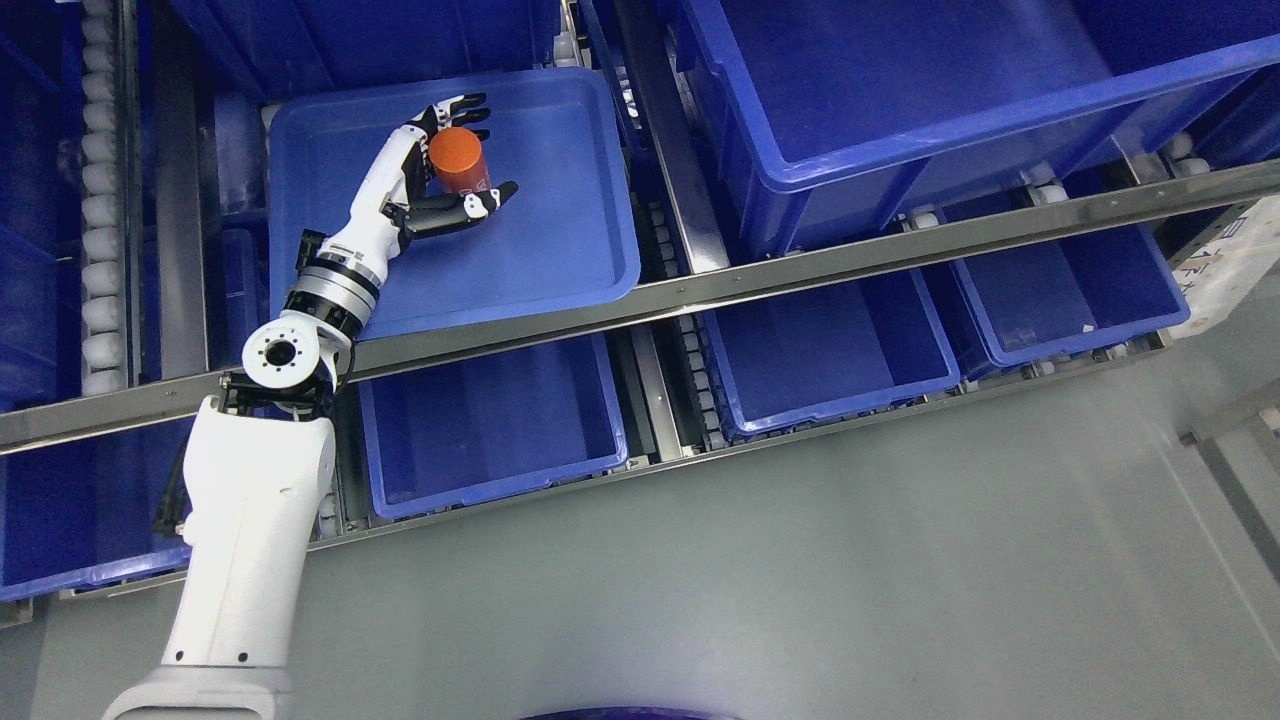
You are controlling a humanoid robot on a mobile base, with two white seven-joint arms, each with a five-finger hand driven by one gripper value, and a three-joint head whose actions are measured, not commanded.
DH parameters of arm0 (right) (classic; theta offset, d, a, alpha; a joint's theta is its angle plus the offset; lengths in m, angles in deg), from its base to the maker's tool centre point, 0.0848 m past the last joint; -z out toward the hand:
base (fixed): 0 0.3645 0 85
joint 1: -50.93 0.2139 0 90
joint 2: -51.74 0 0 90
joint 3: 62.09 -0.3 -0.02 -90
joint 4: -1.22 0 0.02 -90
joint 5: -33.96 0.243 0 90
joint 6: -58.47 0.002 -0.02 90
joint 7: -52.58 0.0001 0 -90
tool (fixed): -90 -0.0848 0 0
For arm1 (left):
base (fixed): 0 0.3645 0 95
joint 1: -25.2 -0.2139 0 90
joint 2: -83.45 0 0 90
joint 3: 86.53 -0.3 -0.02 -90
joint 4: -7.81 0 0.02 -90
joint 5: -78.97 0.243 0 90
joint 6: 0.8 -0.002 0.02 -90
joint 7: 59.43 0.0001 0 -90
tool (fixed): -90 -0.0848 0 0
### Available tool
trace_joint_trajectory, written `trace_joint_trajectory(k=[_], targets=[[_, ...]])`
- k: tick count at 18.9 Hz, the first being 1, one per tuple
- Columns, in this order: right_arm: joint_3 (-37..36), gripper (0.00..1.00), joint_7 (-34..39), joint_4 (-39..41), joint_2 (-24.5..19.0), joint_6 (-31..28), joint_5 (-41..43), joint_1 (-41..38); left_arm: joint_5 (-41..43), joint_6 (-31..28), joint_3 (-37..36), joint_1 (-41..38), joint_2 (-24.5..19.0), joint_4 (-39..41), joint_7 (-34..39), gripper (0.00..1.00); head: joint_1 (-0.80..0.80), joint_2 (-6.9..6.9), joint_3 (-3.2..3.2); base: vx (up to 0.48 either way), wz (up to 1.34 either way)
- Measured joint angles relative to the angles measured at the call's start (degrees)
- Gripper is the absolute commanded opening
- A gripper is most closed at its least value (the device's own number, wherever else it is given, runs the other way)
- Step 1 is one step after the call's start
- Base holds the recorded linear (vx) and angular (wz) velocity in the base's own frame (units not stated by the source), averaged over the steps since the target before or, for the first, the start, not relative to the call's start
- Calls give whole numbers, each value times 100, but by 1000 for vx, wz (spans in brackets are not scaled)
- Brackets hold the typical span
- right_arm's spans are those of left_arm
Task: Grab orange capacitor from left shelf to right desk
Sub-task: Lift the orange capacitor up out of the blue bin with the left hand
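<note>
The capacitor (456, 160) stands upright inside the tray (560, 250), near its middle, with the left hand (440, 175) cupped around it, fingers behind and thumb in front, apparently so it can be lifted straight out.

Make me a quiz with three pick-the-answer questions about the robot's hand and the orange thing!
1. Where is the capacitor?
A. over the tray
B. on the floor
C. in a lower bin

2. What colour is the tray?
A. green
B. blue
C. red

3. What is the left hand doing?
A. resting flat on the floor
B. pointing at the ceiling
C. cupping the capacitor between fingers and thumb

Answers: 1 A, the orange cylinder shows against the tray's floor. 2 B, tray and bins are all blue. 3 C, fingers sit above it and the thumb below, though whether the grip is tight cannot be told.
</note>
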Motion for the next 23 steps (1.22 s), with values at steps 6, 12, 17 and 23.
trace_joint_trajectory(k=[6, 12, 17, 23], targets=[[0, 100, -22, 0, 0, -1, 0, 0, 3, 469, 70, -44, 88, -210, -59, 0, 0, 0, 0, 0, 0], [0, 100, -26, 0, 0, -1, 0, 0, 4, 748, 315, -121, 283, -300, -167, 0, 0, 0, 0, 0, 0], [0, 100, -37, 0, 0, -2, 0, 0, 4, 988, 618, -113, 415, 34, -177, 0, 0, 0, 0, 0, 0], [0, 100, -44, 0, 0, -2, 0, 2, -342, 1503, 988, -135, 513, 694, -177, 1, 0, 0, 0, -24, -1]])
